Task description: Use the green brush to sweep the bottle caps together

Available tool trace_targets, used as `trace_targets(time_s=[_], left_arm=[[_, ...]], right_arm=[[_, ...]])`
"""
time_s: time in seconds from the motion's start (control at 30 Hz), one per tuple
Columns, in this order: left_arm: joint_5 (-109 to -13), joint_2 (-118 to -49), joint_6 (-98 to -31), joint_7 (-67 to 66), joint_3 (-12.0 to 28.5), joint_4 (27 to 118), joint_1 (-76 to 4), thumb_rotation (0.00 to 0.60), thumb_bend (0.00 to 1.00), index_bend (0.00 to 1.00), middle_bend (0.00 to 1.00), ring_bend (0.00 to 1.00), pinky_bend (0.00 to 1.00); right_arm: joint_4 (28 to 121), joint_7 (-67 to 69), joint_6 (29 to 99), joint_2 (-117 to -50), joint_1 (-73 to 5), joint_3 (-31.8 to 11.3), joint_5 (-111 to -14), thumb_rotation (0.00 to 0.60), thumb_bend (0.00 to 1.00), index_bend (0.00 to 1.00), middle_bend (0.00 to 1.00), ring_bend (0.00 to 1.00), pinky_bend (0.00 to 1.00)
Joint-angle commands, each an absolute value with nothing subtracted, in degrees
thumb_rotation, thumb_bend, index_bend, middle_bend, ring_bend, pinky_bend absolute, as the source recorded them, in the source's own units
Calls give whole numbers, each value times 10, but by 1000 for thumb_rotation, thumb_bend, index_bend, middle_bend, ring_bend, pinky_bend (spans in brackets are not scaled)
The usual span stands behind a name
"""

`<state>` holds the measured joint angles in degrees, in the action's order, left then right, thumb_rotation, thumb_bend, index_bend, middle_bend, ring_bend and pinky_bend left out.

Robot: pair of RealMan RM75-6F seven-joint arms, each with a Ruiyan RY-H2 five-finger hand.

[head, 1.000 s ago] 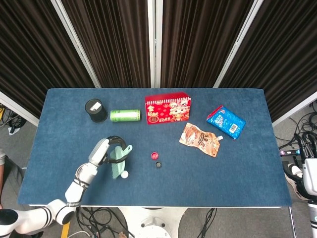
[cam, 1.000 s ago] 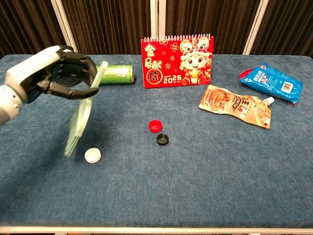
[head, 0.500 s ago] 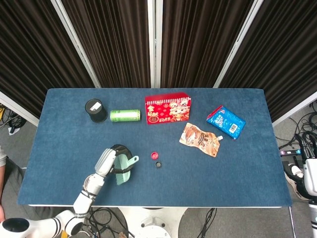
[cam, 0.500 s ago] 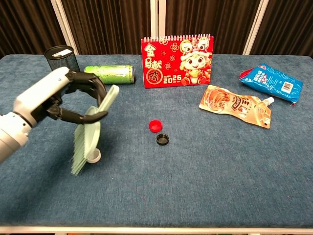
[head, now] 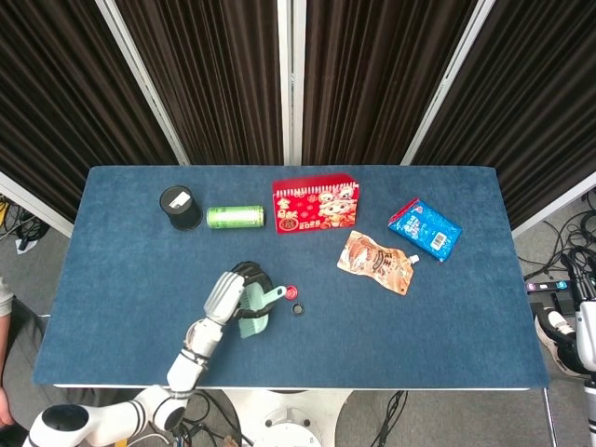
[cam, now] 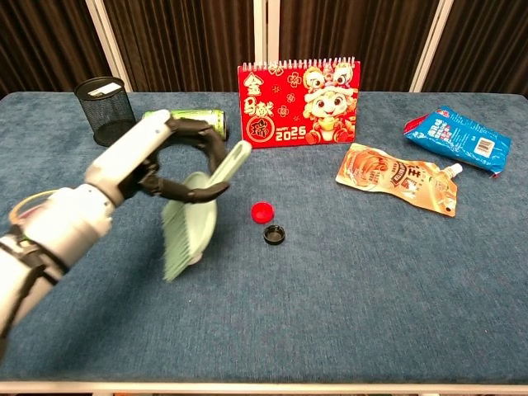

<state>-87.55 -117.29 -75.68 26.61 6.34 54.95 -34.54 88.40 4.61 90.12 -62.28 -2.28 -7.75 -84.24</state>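
Two caps in plain sight near the green brush: black cap right of its bristles, red cap just beyond, both on the blue table. Left hand gripping the brush, fingers curled round its handle, bristles down at the table. Farther back, left of the brush: green can and black mesh cup. Farther right: red calendar, orange pouch, blue packet. Right hand partly in sight at the head view's right edge.

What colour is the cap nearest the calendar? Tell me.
Red cap, clearest in the chest view.
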Motion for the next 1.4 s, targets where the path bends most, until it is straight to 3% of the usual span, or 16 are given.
trace_targets(time_s=[0.03, 1.1, 1.27, 1.4], left_arm=[[-866, -1193, -736, 262, 81, 533, -364, 600, 407, 573, 605, 385, 243], [-835, -1295, -673, 270, 173, 397, -495, 600, 406, 569, 605, 385, 245], [-836, -1284, -674, 282, 169, 398, -496, 600, 406, 568, 605, 385, 246], [-845, -1234, -673, 305, 146, 429, -475, 600, 408, 566, 605, 384, 247]], right_arm=[[884, 48, 902, -623, -22, -77, -842, 600, 226, 17, 164, 0, 0], [880, 58, 923, -620, -3, -75, -840, 600, 226, 17, 163, 0, 0], [883, 57, 925, -618, -2, -76, -840, 600, 226, 17, 163, 0, 0], [884, 57, 928, -616, 0, -75, -842, 600, 226, 17, 163, 0, 0]])
